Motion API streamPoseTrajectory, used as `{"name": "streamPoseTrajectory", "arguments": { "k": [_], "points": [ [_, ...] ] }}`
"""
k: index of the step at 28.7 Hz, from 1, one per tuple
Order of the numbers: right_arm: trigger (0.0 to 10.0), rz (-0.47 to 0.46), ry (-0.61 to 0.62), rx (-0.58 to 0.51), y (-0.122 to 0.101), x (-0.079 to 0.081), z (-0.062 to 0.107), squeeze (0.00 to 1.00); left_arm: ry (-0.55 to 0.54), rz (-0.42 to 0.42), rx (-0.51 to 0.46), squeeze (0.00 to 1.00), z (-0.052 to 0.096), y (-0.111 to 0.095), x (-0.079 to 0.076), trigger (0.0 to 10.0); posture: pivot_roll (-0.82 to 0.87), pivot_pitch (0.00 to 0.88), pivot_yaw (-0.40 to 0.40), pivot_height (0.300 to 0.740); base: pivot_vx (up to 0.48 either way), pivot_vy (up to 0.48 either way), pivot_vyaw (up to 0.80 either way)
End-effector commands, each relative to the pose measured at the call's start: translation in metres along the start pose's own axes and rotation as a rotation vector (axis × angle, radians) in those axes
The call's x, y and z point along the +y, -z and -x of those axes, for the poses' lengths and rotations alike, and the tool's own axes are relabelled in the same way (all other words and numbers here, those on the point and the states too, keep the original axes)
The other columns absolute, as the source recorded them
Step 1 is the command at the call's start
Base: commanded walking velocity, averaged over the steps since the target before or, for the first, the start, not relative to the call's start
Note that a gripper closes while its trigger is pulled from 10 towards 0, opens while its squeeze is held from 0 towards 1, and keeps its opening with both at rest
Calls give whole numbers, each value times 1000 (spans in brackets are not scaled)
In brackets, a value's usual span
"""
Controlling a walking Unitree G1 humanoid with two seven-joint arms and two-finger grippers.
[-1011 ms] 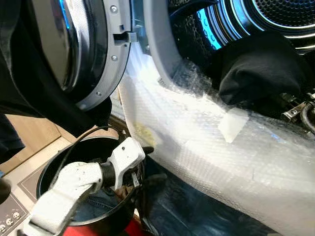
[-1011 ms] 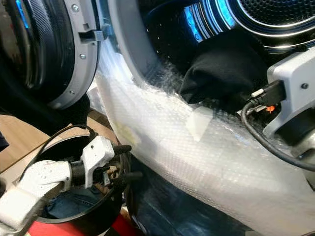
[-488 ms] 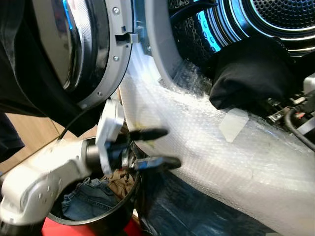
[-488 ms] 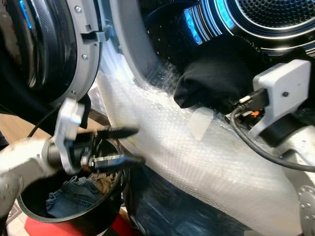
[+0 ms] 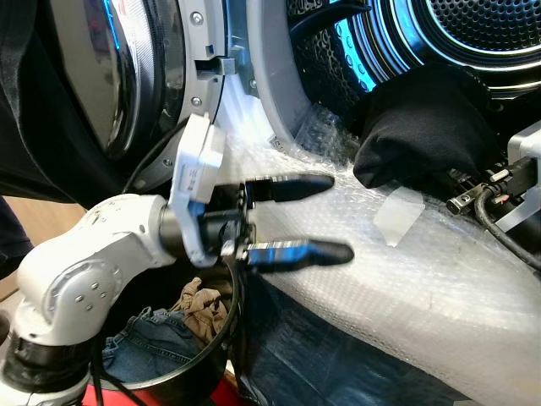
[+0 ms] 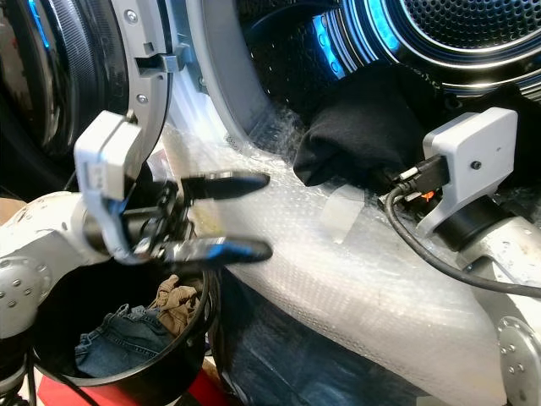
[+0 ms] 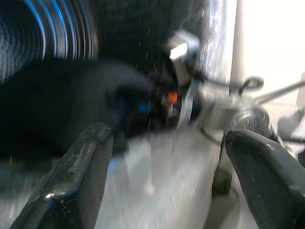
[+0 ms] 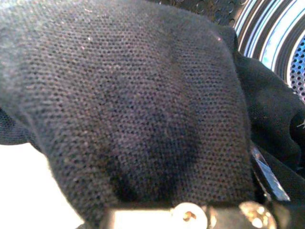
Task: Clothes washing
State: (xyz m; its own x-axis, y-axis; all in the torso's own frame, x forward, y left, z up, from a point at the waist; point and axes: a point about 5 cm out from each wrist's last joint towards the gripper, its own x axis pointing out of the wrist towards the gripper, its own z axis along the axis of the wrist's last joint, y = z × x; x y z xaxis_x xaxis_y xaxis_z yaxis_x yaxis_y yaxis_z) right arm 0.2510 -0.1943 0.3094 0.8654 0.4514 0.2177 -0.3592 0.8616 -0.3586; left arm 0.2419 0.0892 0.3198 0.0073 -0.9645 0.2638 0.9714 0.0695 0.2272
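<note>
Head views: the left gripper [image 5: 296, 216] hangs released, fingers spread, over the bubble-wrapped washer rim [image 5: 406, 271], pointing toward the black garment [image 5: 418, 127] heaped at the drum mouth, ahead and to its right. Jeans [image 6: 118, 334] lie in the black bucket [image 6: 127, 376] below.

Left wrist view: the black garment lies beyond the fingers [image 7: 76, 176].

Right wrist view: knit black cloth presses against the lens; the right arm is nearer, but I cannot tell whether its gripper is clenched.

left gripper [image 5: 325, 216]: risen from black bucket [image 5: 203, 372]; fingers spread; reaching toward black garment [image 5: 423, 127]
</note>
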Motion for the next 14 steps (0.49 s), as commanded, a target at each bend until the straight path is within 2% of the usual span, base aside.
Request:
{"name": "streamPoseTrajectory", "arguments": {
  "k": [1, 2, 3, 5, 7, 9, 10, 11, 12, 13, 14],
  "points": [
    [10000, -51, 13, 67, 17, -2, -1, 0, 58, -36, -21, 0, -5, -12, -5, 10000, -2, 104, -25, 740, 0, 0, 0],
    [10000, -51, 13, 67, 17, -2, -1, 0, 58, -36, -21, 0, -5, -12, -5, 10000, -2, 104, -25, 740, 0, 0, 0],
    [10000, -55, 15, 71, 19, -2, -2, 0, 133, -31, -26, 0, -7, -14, -12, 10000, 0, 101, -28, 740, 0, 0, 0],
    [10000, -54, 15, 76, 21, -1, -3, 0, 160, -79, -2, 0, -9, -17, -13, 10000, -5, 99, -27, 740, 0, 0, 0],
    [10000, -54, 18, 75, 22, -1, -4, 0, 102, -156, 55, 0, -9, -17, -6, 10000, -5, 98, -26, 740, 0, 0, 0],
    [10000, -54, 18, 75, 22, -1, -4, 0, 102, -156, 55, 0, -9, -17, -6, 10000, -5, 98, -26, 740, 0, 0, 0],
    [10000, -58, 28, 74, 22, -2, -3, 0, -9, -259, 159, 0, -6, -7, 7, 10000, -7, 100, -24, 740, 0, 0, 0],
    [10000, -60, 33, 75, 22, -2, -3, 0, -62, -316, 211, 0, -5, -1, 13, 10000, -7, 101, -23, 740, 0, 0, 0],
    [10000, -60, 33, 75, 22, -2, -3, 0, -62, -316, 211, 0, -5, -1, 13, 10000, -7, 101, -23, 740, 0, 0, 0],
    [10000, -62, 38, 77, 23, -2, -2, 0, -121, -380, 253, 0, -4, 6, 19, 10000, -5, 99, -22, 740, 0, 0, 0],
    [10000, -62, 38, 77, 23, -2, -2, 0, -121, -380, 253, 0, -4, 6, 19, 10000, -5, 99, -22, 740, 0, 0, 0]
  ]
}}
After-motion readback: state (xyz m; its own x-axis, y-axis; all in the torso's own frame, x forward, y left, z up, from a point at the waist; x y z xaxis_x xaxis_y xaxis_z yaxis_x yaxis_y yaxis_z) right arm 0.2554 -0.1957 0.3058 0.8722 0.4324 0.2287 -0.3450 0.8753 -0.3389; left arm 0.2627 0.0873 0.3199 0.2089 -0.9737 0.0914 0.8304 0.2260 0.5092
